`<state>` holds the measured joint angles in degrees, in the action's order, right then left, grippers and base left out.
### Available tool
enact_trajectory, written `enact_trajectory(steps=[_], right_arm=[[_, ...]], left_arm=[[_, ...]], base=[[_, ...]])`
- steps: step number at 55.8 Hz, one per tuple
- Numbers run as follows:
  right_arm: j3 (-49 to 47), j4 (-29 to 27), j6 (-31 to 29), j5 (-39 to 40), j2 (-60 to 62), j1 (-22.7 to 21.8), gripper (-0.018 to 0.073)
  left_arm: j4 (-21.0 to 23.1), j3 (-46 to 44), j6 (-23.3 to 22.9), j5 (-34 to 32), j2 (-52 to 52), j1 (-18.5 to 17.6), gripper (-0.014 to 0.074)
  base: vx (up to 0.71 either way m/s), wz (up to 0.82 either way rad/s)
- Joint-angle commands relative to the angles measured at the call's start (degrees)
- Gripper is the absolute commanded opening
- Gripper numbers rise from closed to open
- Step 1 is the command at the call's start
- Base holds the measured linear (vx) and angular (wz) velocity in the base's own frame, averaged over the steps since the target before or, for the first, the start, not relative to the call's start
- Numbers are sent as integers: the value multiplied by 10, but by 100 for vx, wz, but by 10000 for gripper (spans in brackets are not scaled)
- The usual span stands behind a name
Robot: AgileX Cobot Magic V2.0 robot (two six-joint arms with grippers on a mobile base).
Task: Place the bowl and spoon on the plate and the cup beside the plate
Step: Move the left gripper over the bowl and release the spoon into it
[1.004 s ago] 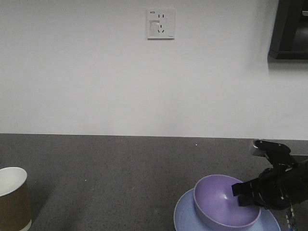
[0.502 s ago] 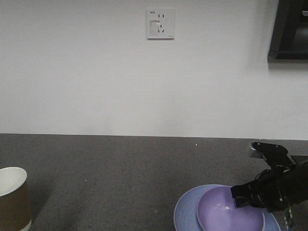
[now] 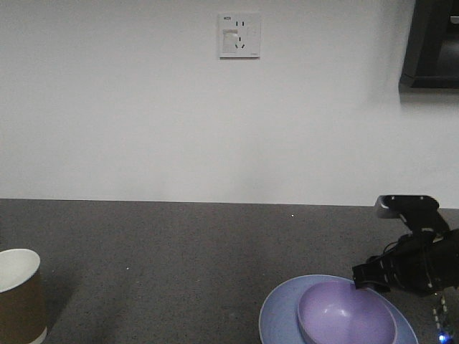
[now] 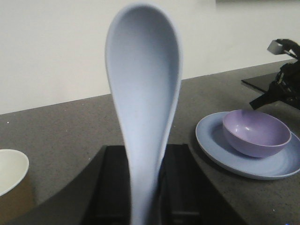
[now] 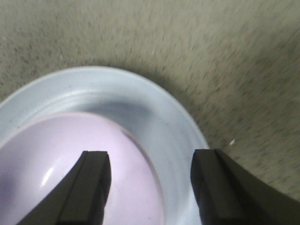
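— Dark grey speckled countertop (image 3: pixel 179 265) runs below a plain white wall (image 3: pixel 129 115) that carries a white wall socket (image 3: pixel 239 35). What do we have at the far left?

— We see the tall brown paper cup (image 3: pixel 18 297) with its white inside. It stands upright on the counter at the left edge of the front view, well apart from the other dishes.

— And our left arm?

— In the left wrist view, the short pale blue plastic soup spoon (image 4: pixel 143 93) stands upright before the lens with its scoop at the top. Its handle is pinched in the black left gripper (image 4: pixel 144 161), so that gripper is clamped on the spoon. The cup is low to its left and the dishes are off to its right.

— Moving right?

— We find the round, shallow, light blue plastic plate (image 3: pixel 276 312) lying flat on the counter. The small lavender-purple plastic bowl (image 3: pixel 346 319) sits upright on it, nearer the plate's right side in the front view.

— And our right arm?

— The black right gripper (image 5: pixel 154 183) hangs just over the bowl's right rim. Our right wrist view shows its two dark fingers (image 5: pixel 96 187) spread apart. One is over the bowl's inside and the other over bare plate, with the rim passing between them. It is released and grips nothing. The picture's lower edge cuts off their bases, but we can see that the tips are well apart.

— Farthest right?

— We see a dark object (image 3: pixel 430 43) high on the wall, but we cannot tell what it is.
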<state>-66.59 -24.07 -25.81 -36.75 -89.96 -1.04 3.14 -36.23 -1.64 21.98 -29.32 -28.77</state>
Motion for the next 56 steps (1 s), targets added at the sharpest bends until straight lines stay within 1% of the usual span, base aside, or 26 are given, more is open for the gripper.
enact_trajectory(steps=[1,6,8,11,15,19,20,24,27,33,34,37,40,43,45,51,56], right_arm=[[-28,13,-4,20,62,0,447],[-28,13,4,7,110,0,415],[-27,13,8,-3,129,0,383],[-27,13,11,-19,155,0,312],[-23,12,11,-30,189,0,160],[1,11,11,-19,229,0,-1],[8,10,11,-14,243,0,-16],[44,1,16,-3,290,0,-15],[73,-2,19,2,322,0,-13],[113,-2,26,-3,388,0,-13],[118,-2,26,-6,396,0,-11],[134,1,26,-12,425,0,-11],[146,3,26,-16,446,0,-11],[156,5,26,-21,467,0,-11],[159,7,26,-23,477,0,-11],[161,17,26,-30,497,0,-11],[161,17,26,-30,503,0,-11]], left_arm=[[21,-24,-12,-30,-6,-3,0],[19,-59,-14,6,-20,-3,0],[13,-81,-14,21,-31,-3,0],[-2,-115,-13,55,-55,-3,0],[-13,-162,8,98,-96,-3,0],[-9,-210,47,140,-152,-3,0],[-5,-225,63,150,-171,-3,0],[21,-267,120,172,-238,-3,0],[51,-295,157,181,-286,-3,0],[153,-356,231,199,-382,-3,0],[175,-370,248,206,-403,-3,0],[226,-405,285,226,-452,-5,0],[264,-443,313,251,-503,-15,0],[287,-491,323,273,-561,-31,0],[293,-517,324,289,-589,-41,0],[293,-623,323,340,-693,-82,0],[293,-717,303,385,-780,-111,0]], base=[[0,0],[0,0],[0,0],[0,0],[0,0],[0,0],[0,0],[0,0],[0,0],[0,0],[0,0],[0,0],[0,0],[0,0],[0,0],[0,0],[0,0]])
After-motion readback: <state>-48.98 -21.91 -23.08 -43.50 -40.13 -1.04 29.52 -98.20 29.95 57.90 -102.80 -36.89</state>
